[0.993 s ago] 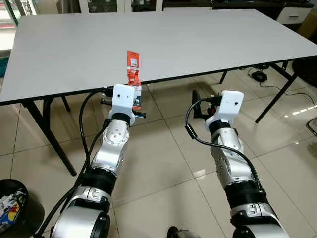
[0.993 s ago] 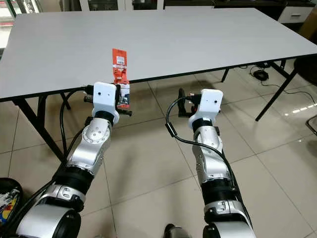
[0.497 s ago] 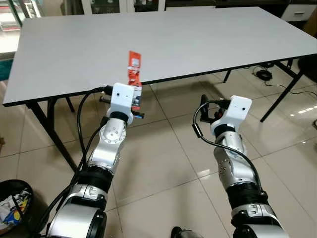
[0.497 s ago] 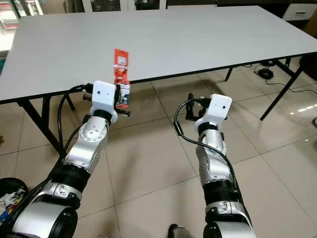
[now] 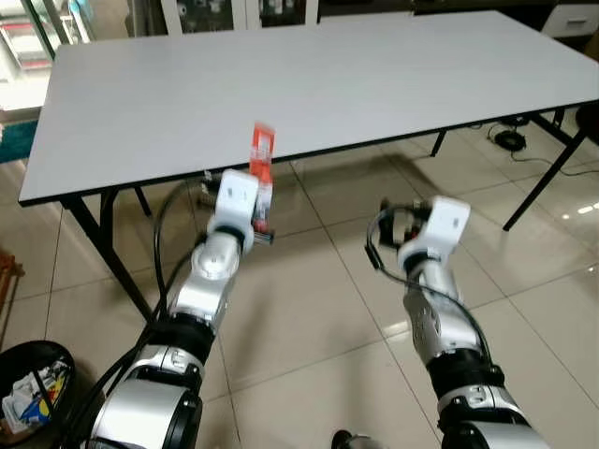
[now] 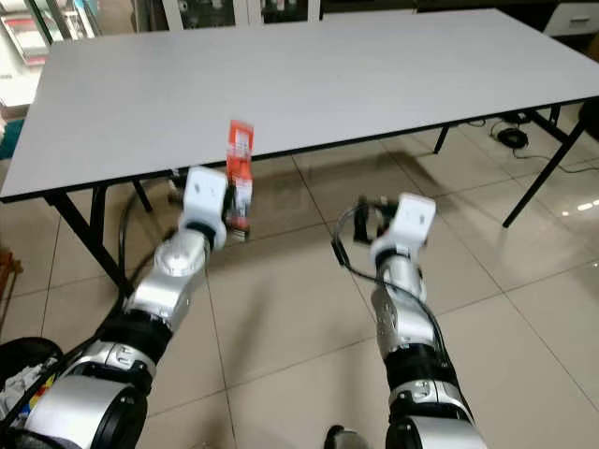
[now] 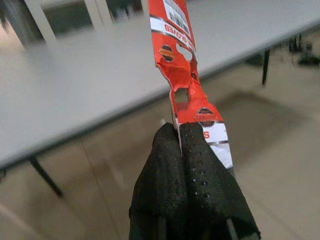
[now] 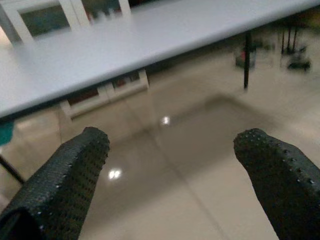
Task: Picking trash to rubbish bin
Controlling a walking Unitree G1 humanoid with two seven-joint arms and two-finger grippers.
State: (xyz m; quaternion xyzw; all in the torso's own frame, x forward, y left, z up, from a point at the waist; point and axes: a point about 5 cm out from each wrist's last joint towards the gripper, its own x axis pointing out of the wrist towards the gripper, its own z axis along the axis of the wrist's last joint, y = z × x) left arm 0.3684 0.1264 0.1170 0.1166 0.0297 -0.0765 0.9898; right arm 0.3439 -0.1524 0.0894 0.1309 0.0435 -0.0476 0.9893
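Item: torn red-and-white packaging strip (image 7: 187,82), printed with a barcode and brand ovals, flat and light, standing upright. Location: pinched at its lower end between the two black fingers (image 7: 165,185) of the left gripper (image 5: 261,208), held in the air just in front of the near edge of the grey table (image 5: 374,75), above the tiled floor (image 5: 309,318). Holder: left gripper, fingers pressed together on the strip with no gap between them; grip reads as secure, though the thin card could slip or bend if swung. Second effector: right gripper (image 8: 175,180), fingers spread wide with nothing between them, held out in front of the table edge to the right of the strip, idle. Landmark: the grey table, its top bare in the head views, on black legs, with cables (image 5: 510,140) on the floor beyond its far right leg. Destination: black rubbish bin (image 5: 33,398), on the floor well to the left of the table's near left leg and nearer the robot, already containing mixed wrappers. Task status, as judged: pick-up complete, the strip is off any surface and in hand; carrying to the bin and release are left. The bin lies well apart from the strip, so a turn to the left and a lowering of the left arm over the bin's opening would seem required before letting go.
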